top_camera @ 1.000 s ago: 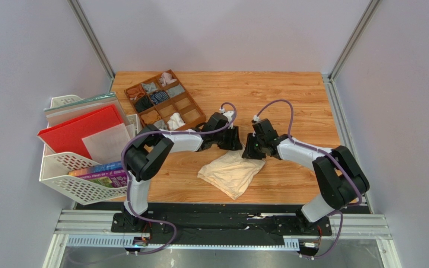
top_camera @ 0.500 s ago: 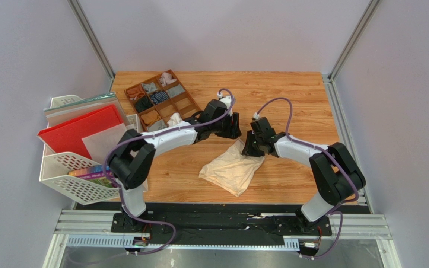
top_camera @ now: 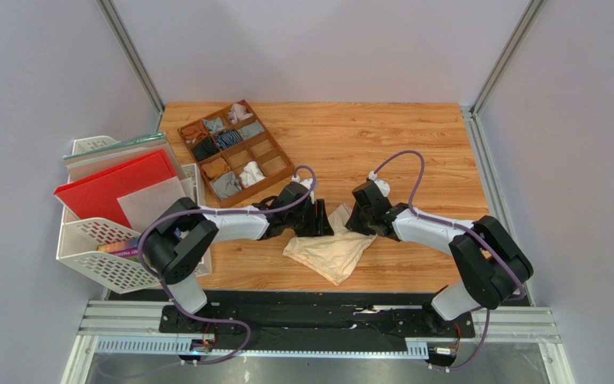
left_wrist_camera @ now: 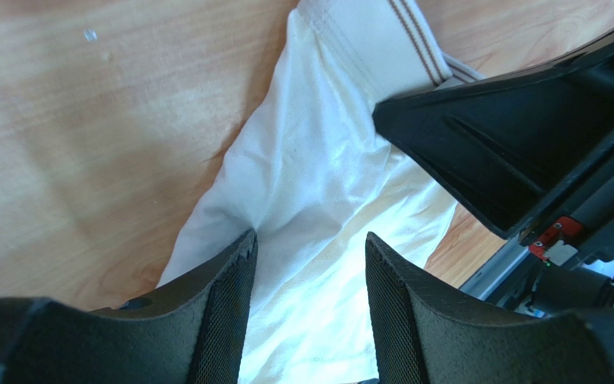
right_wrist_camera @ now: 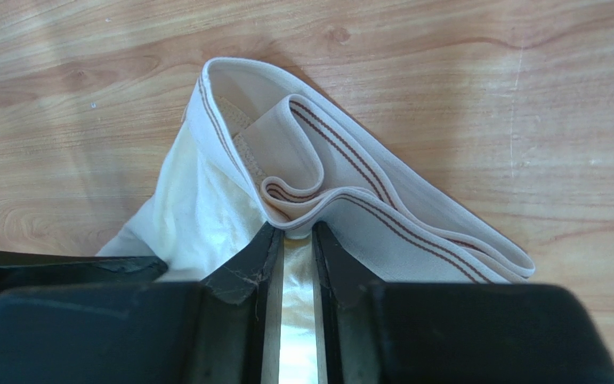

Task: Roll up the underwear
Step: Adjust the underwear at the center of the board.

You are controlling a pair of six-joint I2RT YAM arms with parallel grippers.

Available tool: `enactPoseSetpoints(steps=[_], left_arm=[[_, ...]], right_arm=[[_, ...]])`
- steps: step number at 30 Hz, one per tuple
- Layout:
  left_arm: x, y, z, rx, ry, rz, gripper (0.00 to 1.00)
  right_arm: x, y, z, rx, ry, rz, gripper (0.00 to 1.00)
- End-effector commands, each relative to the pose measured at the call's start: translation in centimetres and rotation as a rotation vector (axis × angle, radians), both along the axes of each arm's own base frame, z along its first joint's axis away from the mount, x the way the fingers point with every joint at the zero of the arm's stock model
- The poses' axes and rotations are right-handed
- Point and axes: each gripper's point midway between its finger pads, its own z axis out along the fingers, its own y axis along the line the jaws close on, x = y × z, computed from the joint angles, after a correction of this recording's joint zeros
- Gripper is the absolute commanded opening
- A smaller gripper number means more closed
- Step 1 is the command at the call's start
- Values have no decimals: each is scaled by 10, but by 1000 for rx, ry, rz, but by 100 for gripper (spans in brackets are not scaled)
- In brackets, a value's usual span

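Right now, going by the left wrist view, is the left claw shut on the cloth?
No, the left claw stands with its jaws wide apart, and the underwear lies loose in the gap between them.

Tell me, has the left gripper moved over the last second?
Yes. The left gripper has drawn back from the wooden organizer tray toward the near edge of the table, onto the cream underwear.

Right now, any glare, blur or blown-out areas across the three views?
Left wrist: the underwear is nearly blown out, weave lost; the table at top left is soft. Right wrist: waistband stripes crisp, right gripper close to the lens dark and soft. Top external: even light, only faint shadows, no glare.
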Motion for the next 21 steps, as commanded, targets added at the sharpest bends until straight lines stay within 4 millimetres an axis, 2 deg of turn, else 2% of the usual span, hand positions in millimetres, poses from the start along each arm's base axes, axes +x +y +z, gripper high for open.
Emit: enactPoseSetpoints(steps=[1, 6, 9, 15, 16, 17, 19, 21], left_arm=[[5, -21, 17, -120, -2, 15, 58], [0, -9, -10, -70, 42, 68, 57], [6, -10, -18, -63, 32, 77, 58], [25, -37, -5, -55, -69, -63, 57], [25, -36, -5, -37, -70, -82, 57], [31, -41, 2, -33, -108, -114, 57], [35, -44, 4, -3, -126, -150, 57], [40, -40, 2, 35, -151, -179, 56]], right_arm=[[-21, -17, -14, -73, 57, -62, 18], [-33, -24, -13, -85, 63, -71, 18], [-39, -27, -5, -73, 54, -66, 20], [-41, -30, 37, -75, -20, 2, 26], [-33, -29, 52, -71, -57, 3, 26], [-33, -31, 62, -77, -76, 21, 25], [-22, -33, 81, -60, -115, 19, 25], [-13, -35, 89, -62, -136, 32, 25]])
